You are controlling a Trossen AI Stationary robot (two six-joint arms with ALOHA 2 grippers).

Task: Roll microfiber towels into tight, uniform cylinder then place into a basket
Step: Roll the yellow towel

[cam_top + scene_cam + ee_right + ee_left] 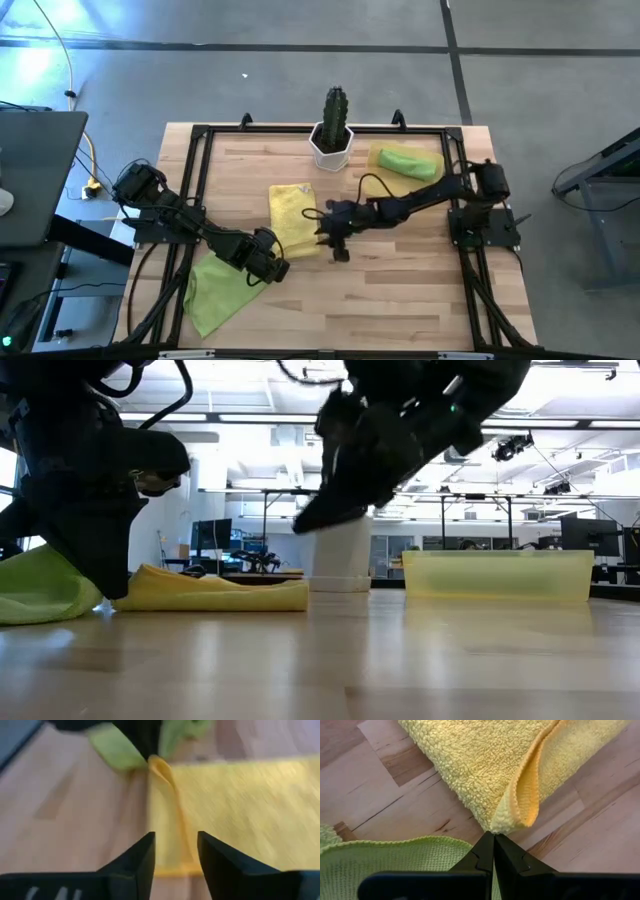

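Three towels: two green, one yellow.
Your left claw [493, 851] sits closed on the yellow towel's [293, 217] lower corner; right claw [175, 851] open mid-frame.

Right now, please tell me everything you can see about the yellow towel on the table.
The yellow towel is a soft, fuzzy microfiber cloth, folded over itself into a long flat strip with a stitched hem. It lies on the wooden table near the middle, in front of the cactus pot. The shut left gripper meets its corner, beside a green towel. The right gripper, jaws apart, hovers over its edge.
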